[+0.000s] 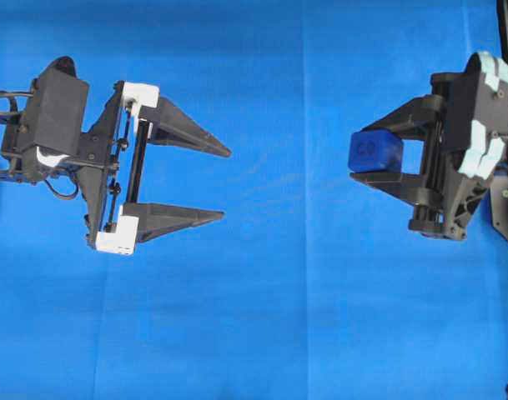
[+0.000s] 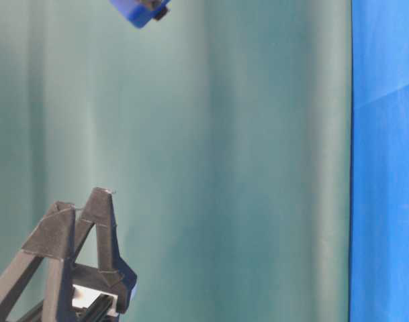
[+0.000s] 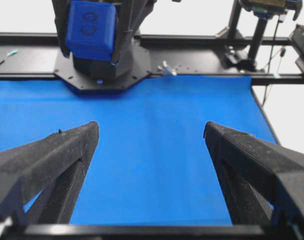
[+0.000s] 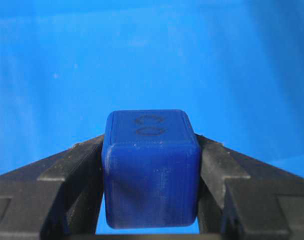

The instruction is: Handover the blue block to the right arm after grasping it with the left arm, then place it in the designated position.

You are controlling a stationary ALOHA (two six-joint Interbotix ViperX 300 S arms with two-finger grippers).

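**Blue block clamped in right gripper, left gripper spread wide**

Right wrist view: filling the foreground, the blue block, a dark cube with rounded edges and faint layer lines, pinched on both flanks between two black fingers of the right gripper. "C0" embossed on its upper face. Behind, only bright blue cloth, blurred.

Left wrist view: nearest the lens, two grainy black triangular fingers of the left gripper, tips well apart, nothing between them. Beyond, across the cloth, the block held off the surface in the right gripper, "C0" face turned this way. Seen only here: a black base plate beneath the right arm and black framing along the cloth's far edge.

Overhead view: both grippers facing each other, well apart. At left, the left gripper, white brackets at the finger roots, jaws splayed and empty. At right, the right gripper, black frame with pale brackets, closed on the block, wrist rolled at a slant. Cloth creased faintly.

Table-level view: left gripper's finger tips rising close at lower left; a corner of the block cut off by the top edge, gripped by a black tip. Green backdrop behind, a strip of blue cloth at right.
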